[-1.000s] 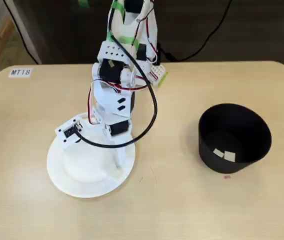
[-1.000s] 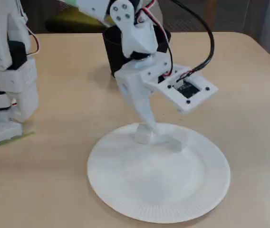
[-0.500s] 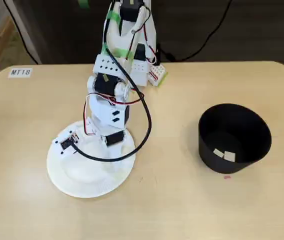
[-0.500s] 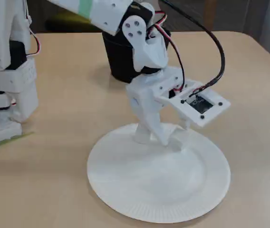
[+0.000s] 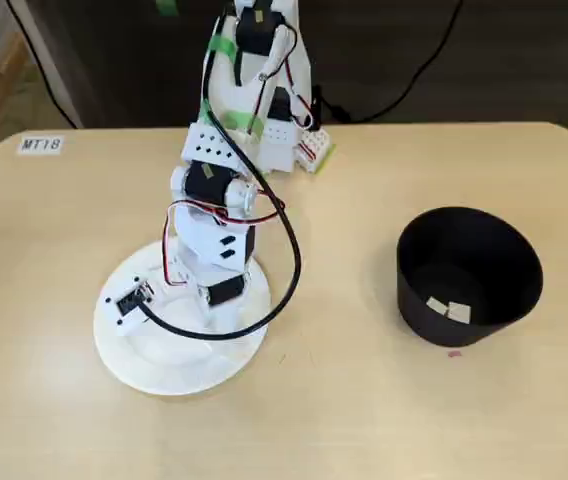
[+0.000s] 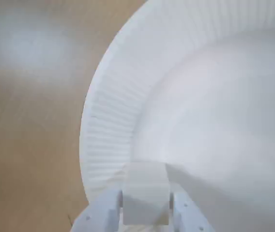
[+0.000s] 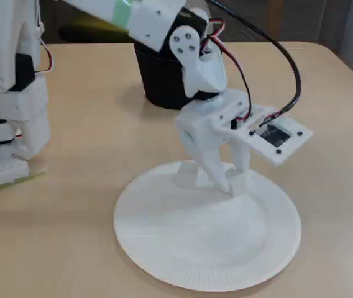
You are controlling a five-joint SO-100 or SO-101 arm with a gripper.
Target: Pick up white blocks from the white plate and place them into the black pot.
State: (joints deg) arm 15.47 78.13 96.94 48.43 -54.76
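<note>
The white plate [image 5: 164, 375] lies on the tan table at the left of a fixed view. It also shows in the wrist view [image 6: 108, 135] and in a fixed view from the side [image 7: 195, 273]. My gripper [image 6: 146, 205] points down onto the plate and is shut on a white block [image 6: 146, 183], which sits between both fingers near the plate's rim. From the side, the gripper [image 7: 233, 183] touches the plate with the block [image 7: 238, 184] at its tips. The black pot [image 5: 504, 290] stands at the right with two white blocks [image 5: 436, 305] [image 5: 459, 313] inside. The pot [image 7: 161, 87] is behind the arm in the side view.
The arm's base [image 5: 264, 60] [image 7: 9, 93] stands at the table's far edge. A black cable [image 5: 289, 270] loops beside the wrist. A label reading MT18 [image 5: 41, 145] is stuck at the far left corner. Bare table lies between the plate and the pot.
</note>
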